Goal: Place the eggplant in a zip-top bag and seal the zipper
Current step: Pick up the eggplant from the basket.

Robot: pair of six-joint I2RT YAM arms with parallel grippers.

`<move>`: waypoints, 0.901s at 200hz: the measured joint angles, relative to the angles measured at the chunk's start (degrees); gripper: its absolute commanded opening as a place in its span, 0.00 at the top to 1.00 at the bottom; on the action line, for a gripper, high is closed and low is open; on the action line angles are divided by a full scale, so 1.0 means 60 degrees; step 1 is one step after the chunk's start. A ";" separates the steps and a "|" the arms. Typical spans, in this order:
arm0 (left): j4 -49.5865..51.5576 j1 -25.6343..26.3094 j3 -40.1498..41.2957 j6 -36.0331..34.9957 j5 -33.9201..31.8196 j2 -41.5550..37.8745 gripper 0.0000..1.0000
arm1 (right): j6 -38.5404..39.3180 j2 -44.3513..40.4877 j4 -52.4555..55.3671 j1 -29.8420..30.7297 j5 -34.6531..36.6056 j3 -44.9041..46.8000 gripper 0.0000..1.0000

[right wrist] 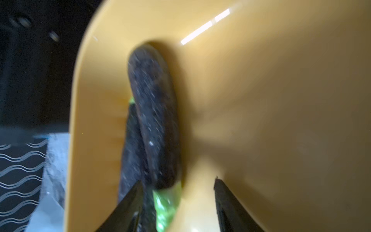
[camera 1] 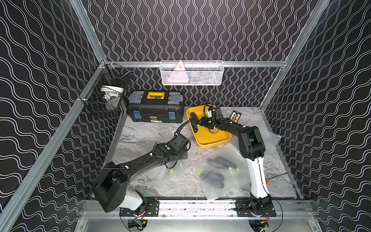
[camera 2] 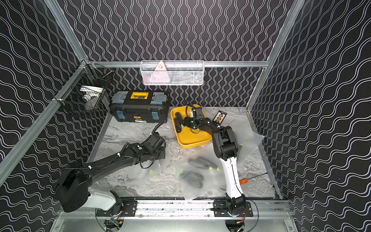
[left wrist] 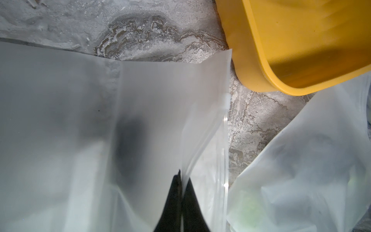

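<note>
1. We see both top views evenly lit and sharp.
2. Our right wrist view is motion-smeared; glare streaks the yellow tray [right wrist: 281, 90].
3. Our left wrist view blurs the near bag [left wrist: 60, 120].

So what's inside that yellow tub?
The yellow tub holds two dark eggplants, side by side along one wall. The right gripper hovers open at their green stems. Its arm hides part of the tub floor from above.

Two eggplants [camera 1: 193, 121] lie in the tray [camera 1: 210, 139], right of the toolbox [camera 1: 155, 109]. Filled bags [camera 1: 218, 173] lie on the table [camera 1: 144, 136] before the tray.
</note>
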State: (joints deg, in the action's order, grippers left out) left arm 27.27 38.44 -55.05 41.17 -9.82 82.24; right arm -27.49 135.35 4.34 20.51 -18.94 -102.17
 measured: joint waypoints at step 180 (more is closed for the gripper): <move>0.0007 -0.0036 -0.0036 -0.0189 0.0033 0.0004 1.00 | 0.0237 -0.2087 -0.0204 0.0178 -0.0029 0.1614 0.80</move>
State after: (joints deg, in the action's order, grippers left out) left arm 27.31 38.22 -55.27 40.03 -9.63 82.26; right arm -26.06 122.83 3.11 21.58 -19.11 -92.49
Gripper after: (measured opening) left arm 0.058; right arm 0.243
